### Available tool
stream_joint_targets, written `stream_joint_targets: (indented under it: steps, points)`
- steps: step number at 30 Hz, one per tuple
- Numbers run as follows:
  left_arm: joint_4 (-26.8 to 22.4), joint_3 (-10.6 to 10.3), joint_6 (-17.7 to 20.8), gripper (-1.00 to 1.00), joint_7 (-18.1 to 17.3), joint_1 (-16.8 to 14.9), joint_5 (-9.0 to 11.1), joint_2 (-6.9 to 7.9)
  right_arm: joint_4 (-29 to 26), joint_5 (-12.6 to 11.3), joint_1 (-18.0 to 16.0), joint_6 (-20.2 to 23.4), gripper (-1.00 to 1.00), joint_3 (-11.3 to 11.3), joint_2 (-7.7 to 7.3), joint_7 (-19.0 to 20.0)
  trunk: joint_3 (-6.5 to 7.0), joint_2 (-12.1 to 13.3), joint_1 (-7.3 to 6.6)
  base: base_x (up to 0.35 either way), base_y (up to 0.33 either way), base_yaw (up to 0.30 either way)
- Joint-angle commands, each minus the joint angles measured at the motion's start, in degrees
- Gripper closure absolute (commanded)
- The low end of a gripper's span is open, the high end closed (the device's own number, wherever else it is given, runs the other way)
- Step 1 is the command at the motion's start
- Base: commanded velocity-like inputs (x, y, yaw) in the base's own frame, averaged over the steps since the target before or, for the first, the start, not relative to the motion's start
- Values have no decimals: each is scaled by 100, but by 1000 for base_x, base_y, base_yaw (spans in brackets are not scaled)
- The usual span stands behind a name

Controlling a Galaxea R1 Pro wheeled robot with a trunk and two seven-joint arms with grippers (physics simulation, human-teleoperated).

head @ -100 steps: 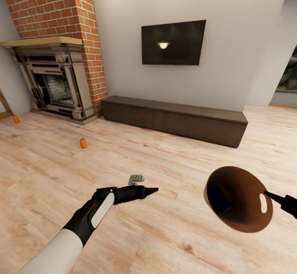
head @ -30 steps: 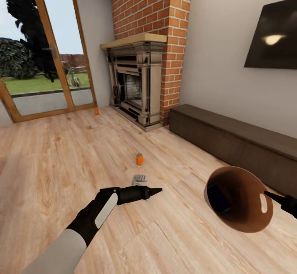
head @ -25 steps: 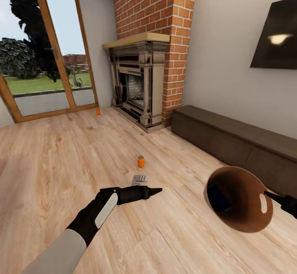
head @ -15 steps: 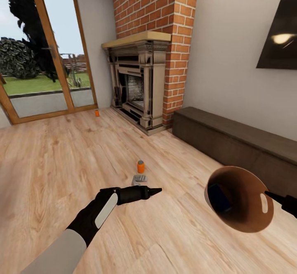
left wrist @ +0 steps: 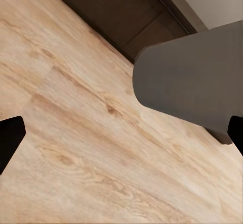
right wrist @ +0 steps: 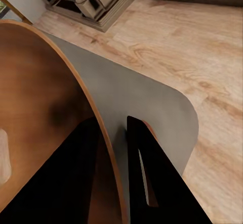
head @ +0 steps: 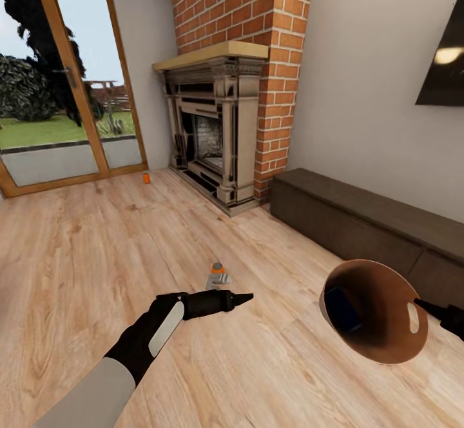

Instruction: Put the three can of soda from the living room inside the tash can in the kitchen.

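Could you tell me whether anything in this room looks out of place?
Yes: two orange soda cans stand on the bare wood floor, one just beyond the left tool, another by the glass door.

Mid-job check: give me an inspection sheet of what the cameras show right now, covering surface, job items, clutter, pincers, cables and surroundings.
Surface: light wood floor, cans standing on it.
Job's things: trash can held tilted at the robot's right, opening toward the head camera, a blue can inside. Near orange can upright on the floor just beyond the left pincer. Far orange can upright by the glass doors.
Clutter: nothing seen.
Pincers: left pincer empty above the floor, fingers apart in its wrist view. Right pincer shut on the trash can's rim, one finger inside, one outside.
Cables: nothing seen.
Surroundings: brick fireplace, low dark cabinet, wall TV.
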Motion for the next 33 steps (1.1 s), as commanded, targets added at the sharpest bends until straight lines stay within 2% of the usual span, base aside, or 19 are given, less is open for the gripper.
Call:
stream_joint_targets:
  steps: [1,33]
  points:
    - [0,0,0,-100,0,0,0,0,-4,-123,-2,82,100,1,2,11,-6,-1,-1,336,0,-2]
    - [0,-1,0,-100,0,4,-6,0,-4,-123,-1,82,100,1,6,11,-24,-1,-1,336,0,0]
